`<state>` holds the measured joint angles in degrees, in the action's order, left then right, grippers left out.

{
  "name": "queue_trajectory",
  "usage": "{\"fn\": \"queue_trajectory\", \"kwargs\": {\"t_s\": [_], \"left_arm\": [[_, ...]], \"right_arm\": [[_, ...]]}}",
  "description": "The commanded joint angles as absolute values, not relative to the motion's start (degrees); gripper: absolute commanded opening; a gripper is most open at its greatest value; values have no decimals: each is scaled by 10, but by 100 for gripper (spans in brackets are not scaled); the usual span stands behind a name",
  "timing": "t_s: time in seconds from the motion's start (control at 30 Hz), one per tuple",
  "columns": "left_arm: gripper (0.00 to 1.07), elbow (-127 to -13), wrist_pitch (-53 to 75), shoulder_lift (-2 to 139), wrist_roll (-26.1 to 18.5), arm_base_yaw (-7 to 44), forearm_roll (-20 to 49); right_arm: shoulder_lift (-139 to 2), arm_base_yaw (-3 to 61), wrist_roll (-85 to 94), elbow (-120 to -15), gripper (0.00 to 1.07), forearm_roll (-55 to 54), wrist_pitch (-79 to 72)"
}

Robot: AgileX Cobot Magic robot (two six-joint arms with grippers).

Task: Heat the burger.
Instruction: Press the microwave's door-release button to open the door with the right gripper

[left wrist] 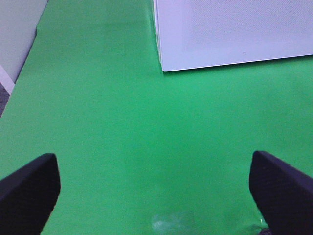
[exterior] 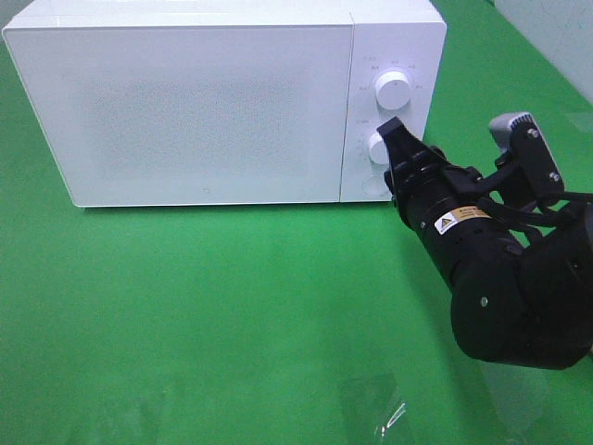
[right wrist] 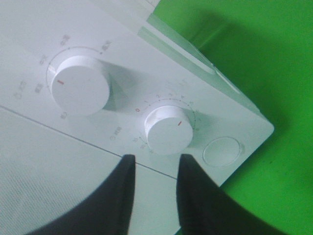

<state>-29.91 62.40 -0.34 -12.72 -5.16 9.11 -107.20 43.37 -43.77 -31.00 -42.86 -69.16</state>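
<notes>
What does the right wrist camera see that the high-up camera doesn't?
Only the right wrist view shows red marks on the upper knob and lower knob, plus numbers around the lower one. Only the high view shows the whole closed door of the microwave and the black right arm. Both show the two white knobs and the right hand by the lower knob.

This looks like a robotics lab rather than a kitchen. A white microwave [exterior: 204, 102] sits alone on a table draped in plain green cloth [exterior: 232, 315], a black robot arm [exterior: 500, 269] with a camera [exterior: 515, 130] clamped to it reaches over, and a bare pale wall [left wrist: 14, 29] borders the cloth.
</notes>
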Motion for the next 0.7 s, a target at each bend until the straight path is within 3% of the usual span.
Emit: {"fn": "queue_trajectory", "kwargs": {"t_s": [0.03, 0.1, 0.17, 0.7], "left_arm": [[98, -298, 616, -13, -127, -49, 97], [98, -298, 616, -13, -127, -49, 97], [98, -298, 616, -13, -127, -49, 97], [98, -298, 616, -13, -127, -49, 97]], "right_arm": [[-1071, 435, -535, -315, 17, -423, -713], [-1071, 435, -623, -315, 2, -423, -711], [-1071, 435, -662, -315, 0, -423, -705], [-1073, 412, -749, -315, 0, -399, -572]]}}
